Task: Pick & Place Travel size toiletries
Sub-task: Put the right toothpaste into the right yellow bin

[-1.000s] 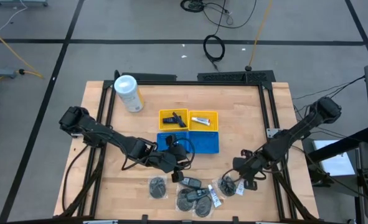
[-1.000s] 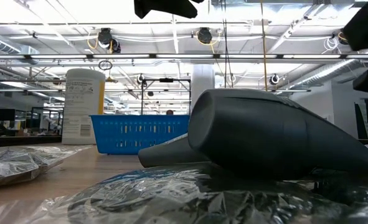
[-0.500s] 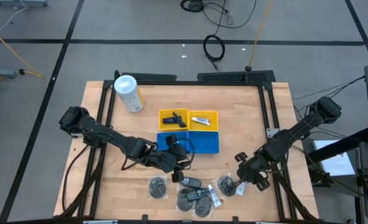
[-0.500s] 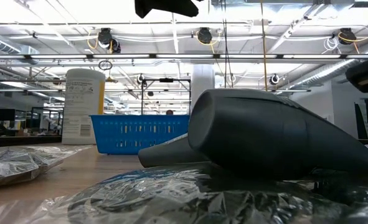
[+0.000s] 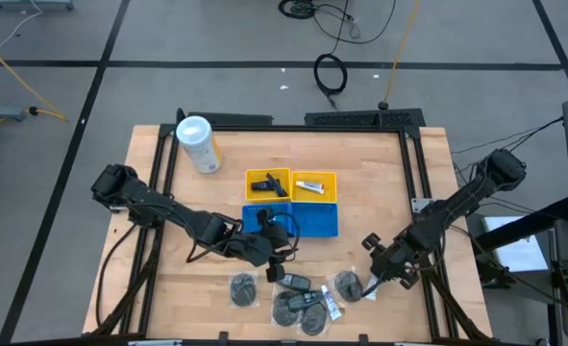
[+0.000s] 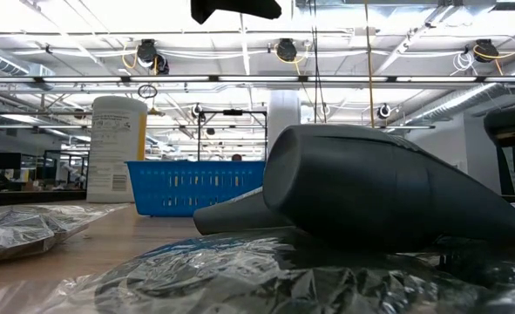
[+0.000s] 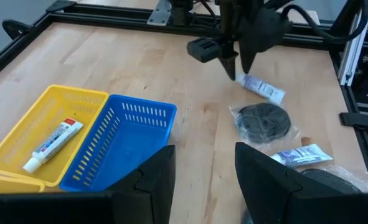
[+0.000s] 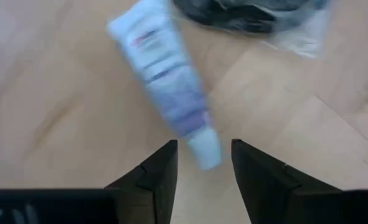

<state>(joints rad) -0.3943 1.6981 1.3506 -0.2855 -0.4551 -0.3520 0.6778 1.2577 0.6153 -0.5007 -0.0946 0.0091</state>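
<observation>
A small white tube (image 8: pixel 165 68) with pale blue and pink print is lying flat on the wooden table (image 5: pixel 380 183), low and right of centre in the high view. Its narrow cap end is pointing into the gap between the right gripper's (image 8: pixel 202 163) two dark fingers, which are standing apart and gripping nothing. The right gripper is hovering just over that end. A grey round clear-wrapped piece (image 7: pixel 264 121) is lying just beside the tube. The left gripper (image 7: pixel 203 163) is waiting near the blue tray (image 7: pixel 124 146) at mid-frame, its fingers parted and empty. A second white tube (image 7: pixel 51 144) is lying in the yellow tray (image 7: pixel 43 112).
</observation>
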